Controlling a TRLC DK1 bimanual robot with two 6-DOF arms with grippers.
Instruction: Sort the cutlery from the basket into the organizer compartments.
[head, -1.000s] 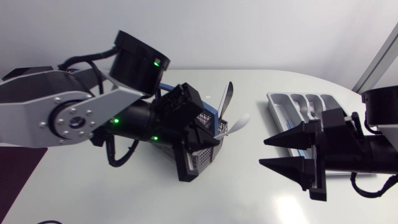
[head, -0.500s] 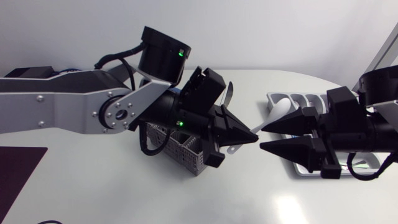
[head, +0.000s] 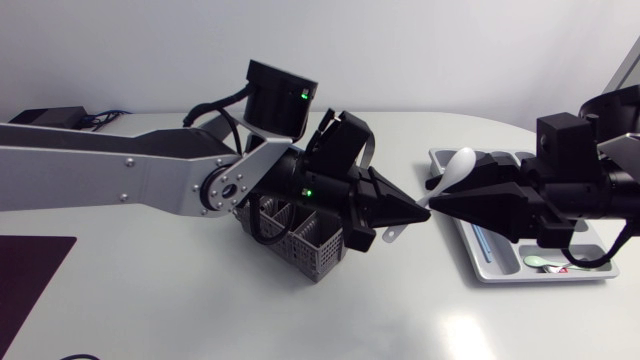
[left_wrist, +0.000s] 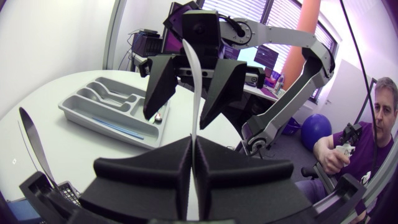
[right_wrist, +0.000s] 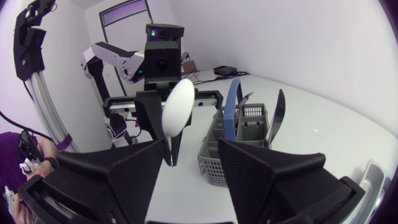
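The left end effector (left_wrist: 193, 146) grips a white spoon (left_wrist: 195, 87) by its handle; the right end effector (right_wrist: 191, 149) stands open, its fingers flanking the spoon.

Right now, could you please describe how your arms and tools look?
The left arm has silver-grey links, black joints, green lights and black cables. The right arm shows silver-grey links, black parts and a black cable. The left tool and right tool are matte black, each with two broad wedge-shaped fingers.

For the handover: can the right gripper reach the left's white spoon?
Likely yes: the white spoon, held by the left gripper, stands between the open fingers of the right gripper, nothing blocking.
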